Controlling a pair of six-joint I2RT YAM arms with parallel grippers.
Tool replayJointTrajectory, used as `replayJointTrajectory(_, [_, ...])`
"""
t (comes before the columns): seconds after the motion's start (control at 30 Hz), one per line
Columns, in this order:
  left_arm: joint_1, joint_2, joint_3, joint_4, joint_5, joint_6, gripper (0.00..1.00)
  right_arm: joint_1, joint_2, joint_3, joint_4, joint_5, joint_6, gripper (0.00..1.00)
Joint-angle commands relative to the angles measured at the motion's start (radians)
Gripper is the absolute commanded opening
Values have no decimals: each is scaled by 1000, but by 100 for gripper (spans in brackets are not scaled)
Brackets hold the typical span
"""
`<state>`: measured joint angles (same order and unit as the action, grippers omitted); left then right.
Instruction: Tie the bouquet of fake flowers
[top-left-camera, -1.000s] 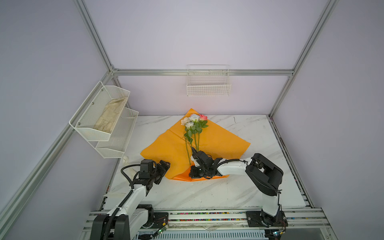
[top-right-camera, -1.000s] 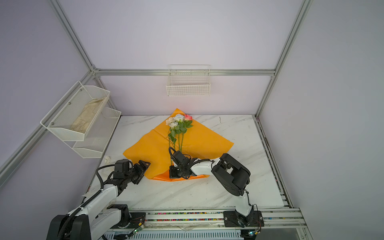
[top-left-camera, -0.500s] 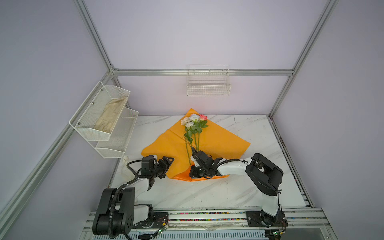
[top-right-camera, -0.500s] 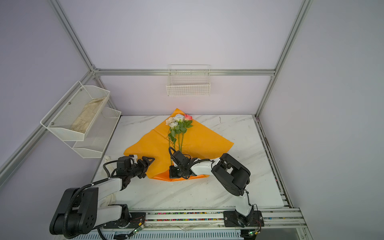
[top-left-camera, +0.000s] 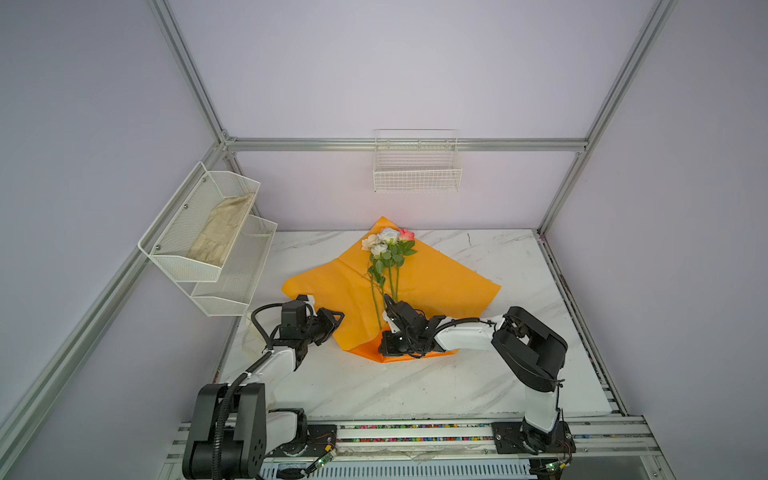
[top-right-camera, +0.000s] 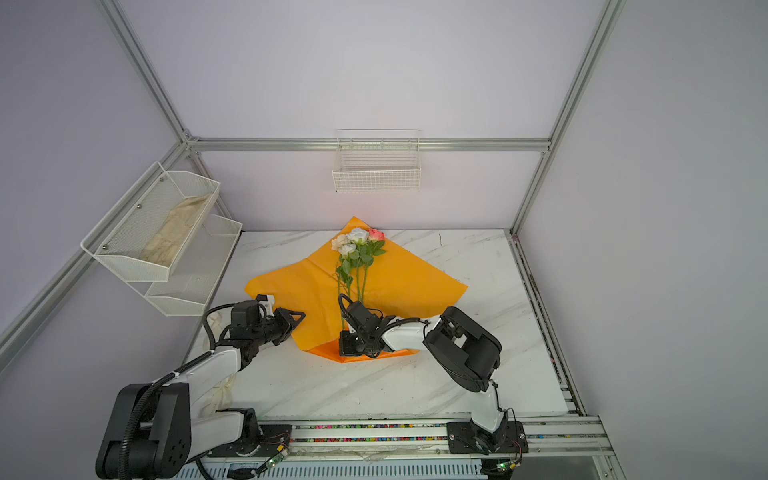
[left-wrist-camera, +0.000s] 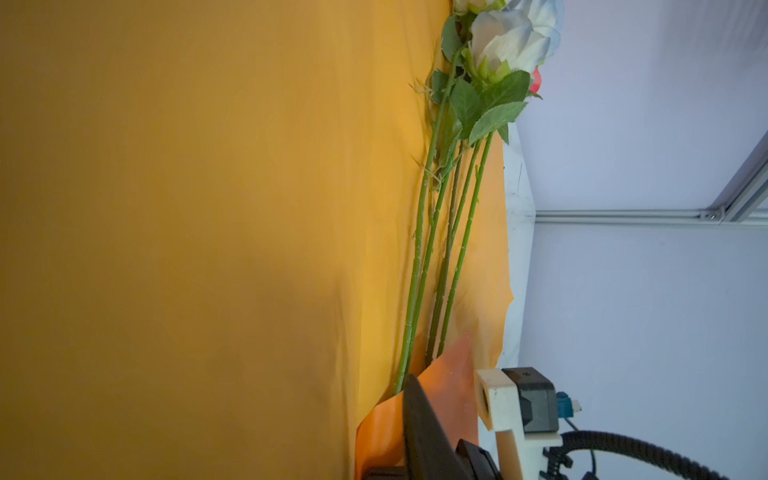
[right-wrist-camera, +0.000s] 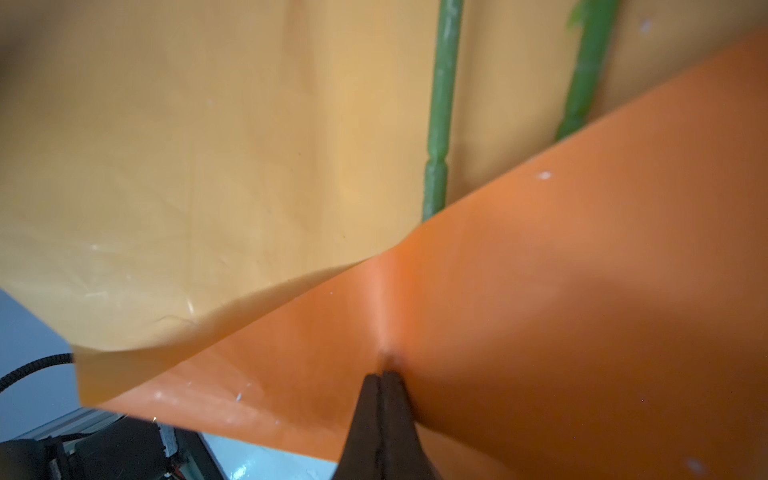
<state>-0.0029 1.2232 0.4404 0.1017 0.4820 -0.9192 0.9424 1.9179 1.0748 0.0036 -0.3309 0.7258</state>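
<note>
The bouquet of fake flowers (top-left-camera: 388, 243) (top-right-camera: 357, 243) lies on a spread sheet of orange wrapping paper (top-left-camera: 436, 282), with the rose heads far and the green stems (left-wrist-camera: 432, 249) running toward me. My right gripper (right-wrist-camera: 382, 374) is shut, pinching the paper's folded-up near corner over the stem ends (right-wrist-camera: 436, 124); in both top views it sits at that corner (top-left-camera: 388, 336). My left gripper (top-left-camera: 338, 318) (top-right-camera: 300, 318) is turned on its side at the paper's left edge. One black finger (left-wrist-camera: 419, 415) shows against the paper; the other finger is hidden behind the sheet.
A two-tier mesh shelf (top-left-camera: 232, 286) on the left wall holds a beige cloth (top-left-camera: 220, 232). A white wire basket (top-left-camera: 417, 166) hangs on the back wall. A cream strip (top-right-camera: 218, 395) trails off the marble table (top-left-camera: 415, 386) under the left arm.
My left gripper has moved forward to the paper's left edge and its jaws have narrowed a lot. The right gripper and the flowers have stayed put.
</note>
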Motion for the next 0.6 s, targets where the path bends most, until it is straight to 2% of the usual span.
replayJointTrajectory(0.0, [-31, -16, 105, -90, -44, 111, 10, -15, -41, -26, -71, 14, 28, 2])
replayJointTrajectory(0.03, [-43, -14, 115, -94, -50, 124, 5, -19, -47, -30, -73, 11, 36, 2])
replayJointTrajectory(0.13, [-89, 6, 158, -127, -76, 162, 0, -28, -62, -44, -72, 10, 49, 2])
replayJointTrajectory(0.33, [-149, 8, 220, -180, -152, 142, 0, -33, -91, -67, -72, 21, 58, 3])
replayJointTrajectory(0.57, [-223, 64, 345, -266, -152, 161, 0, -47, -105, -81, -71, 14, 52, 3])
